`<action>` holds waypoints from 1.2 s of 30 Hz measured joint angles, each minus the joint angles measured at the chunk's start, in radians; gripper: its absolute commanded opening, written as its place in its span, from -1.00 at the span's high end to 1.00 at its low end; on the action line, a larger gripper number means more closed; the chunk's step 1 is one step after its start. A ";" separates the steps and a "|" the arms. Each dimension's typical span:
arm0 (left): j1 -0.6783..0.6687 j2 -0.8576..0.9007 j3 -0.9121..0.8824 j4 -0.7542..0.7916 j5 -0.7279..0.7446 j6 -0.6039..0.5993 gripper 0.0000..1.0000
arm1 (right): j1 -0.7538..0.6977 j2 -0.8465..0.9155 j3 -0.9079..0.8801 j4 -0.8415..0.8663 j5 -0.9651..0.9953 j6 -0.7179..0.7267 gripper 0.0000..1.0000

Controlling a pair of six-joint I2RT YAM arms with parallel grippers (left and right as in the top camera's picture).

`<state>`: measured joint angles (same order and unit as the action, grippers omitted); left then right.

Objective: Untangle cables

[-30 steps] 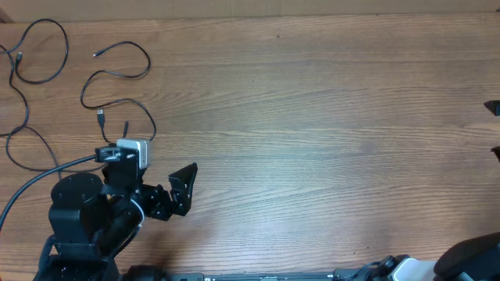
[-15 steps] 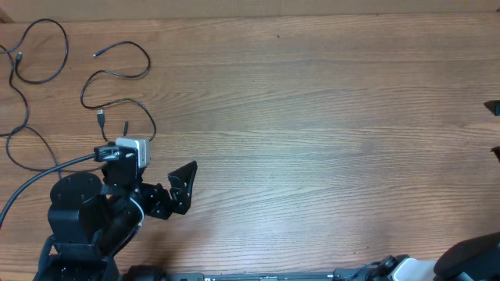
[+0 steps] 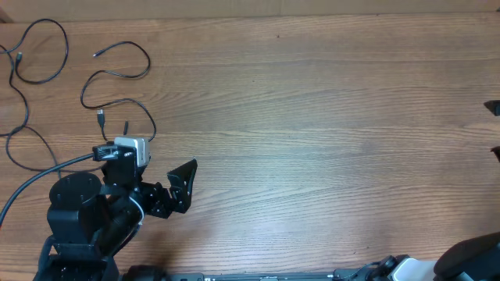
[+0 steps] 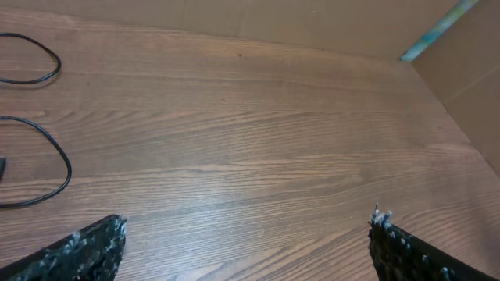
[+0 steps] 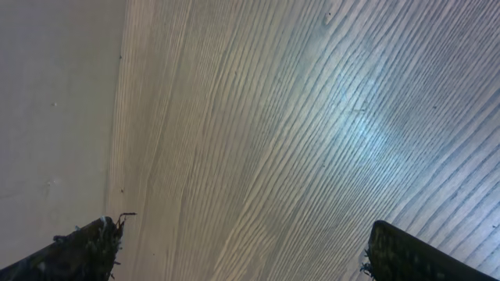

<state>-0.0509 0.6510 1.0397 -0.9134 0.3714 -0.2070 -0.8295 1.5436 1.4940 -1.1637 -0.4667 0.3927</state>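
Cables (image 3: 146,58) lie apart, left of left tool (image 4: 248,220).

Wooden table (image 3: 328,117), brown wall (image 4: 312,23) along its edge.

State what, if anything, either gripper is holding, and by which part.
Nothing is held. The left gripper and the right gripper are both open over the bare table. The cables lie apart from both.

Overhead straight down; wrist views low, oblique, sharing table (image 3: 312,117).
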 measured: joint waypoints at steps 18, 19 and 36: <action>0.000 0.000 0.000 -0.088 -0.003 -0.026 -0.99 | 0.000 0.000 0.000 0.000 0.000 0.000 -1.00; 0.000 0.000 0.000 -0.088 -0.005 -0.026 -0.99 | 0.000 0.000 0.000 0.000 0.000 0.000 -1.00; 0.000 -0.257 -0.105 -0.077 -0.024 -0.026 -0.99 | 0.000 0.000 0.000 -0.001 0.001 0.000 -1.00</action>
<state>-0.0509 0.3943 0.9348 -0.9905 0.3473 -0.2329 -0.8299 1.5436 1.4940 -1.1645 -0.4660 0.3927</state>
